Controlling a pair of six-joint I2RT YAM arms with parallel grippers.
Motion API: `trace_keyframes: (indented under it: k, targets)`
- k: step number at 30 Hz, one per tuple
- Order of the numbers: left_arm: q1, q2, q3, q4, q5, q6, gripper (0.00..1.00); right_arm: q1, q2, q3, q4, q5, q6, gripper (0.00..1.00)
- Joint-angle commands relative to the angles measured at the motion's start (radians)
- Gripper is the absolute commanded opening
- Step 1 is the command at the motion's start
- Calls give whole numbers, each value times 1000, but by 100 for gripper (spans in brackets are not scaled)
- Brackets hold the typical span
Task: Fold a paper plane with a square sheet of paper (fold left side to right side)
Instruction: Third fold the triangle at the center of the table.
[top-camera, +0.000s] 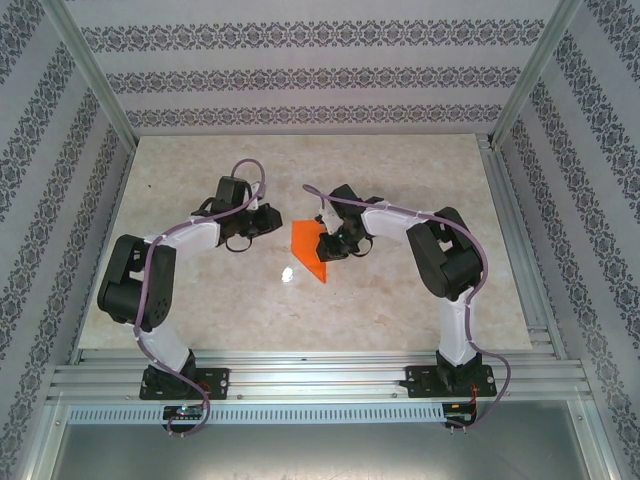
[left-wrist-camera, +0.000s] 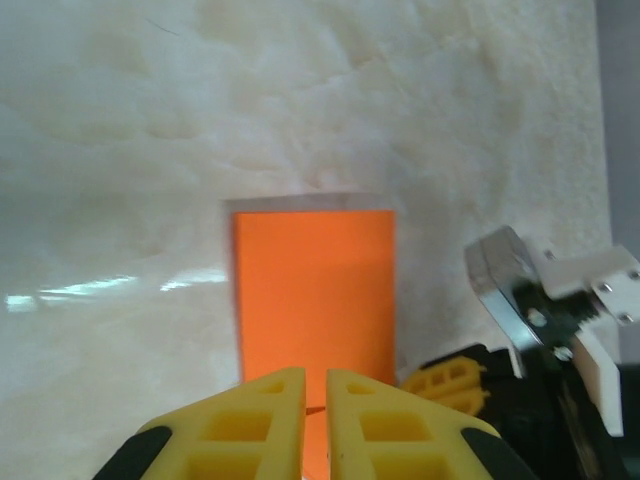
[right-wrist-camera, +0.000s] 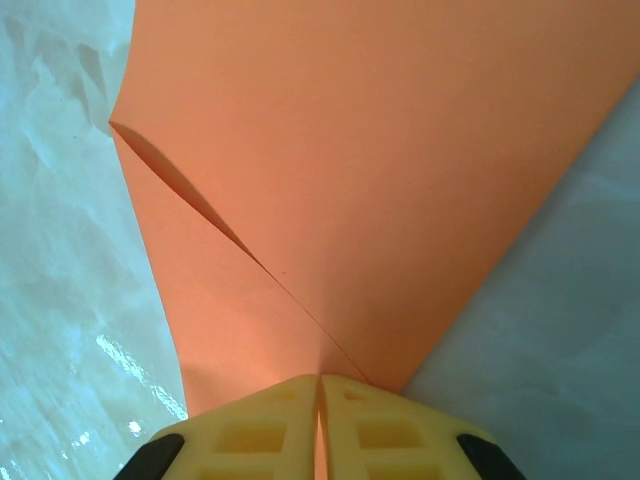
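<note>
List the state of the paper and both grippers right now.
orange paper: folded, flap edge showing, one corner pinched, rest lying on the table.
right gripper: shut on the orange paper's corner.
left gripper: jaws almost together with a thin slit between them, pointed at the paper, no grip visible.

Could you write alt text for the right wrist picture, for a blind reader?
Orange paper fills most of the picture, a layer lifting along a slanted edge. At the bottom, the right pincer is shut on it; pale marbled table shows beside.
</note>
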Motion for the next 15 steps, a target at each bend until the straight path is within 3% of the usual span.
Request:
trace_keyframes:
  k: [1,15]
  targets:
    - [-79,47,40,47,90,4,11,-24,34,30,-42,21,-56,11]
    - [-156,256,105,56,70,4,8,-32,36,76,-67,-24,-76,12]
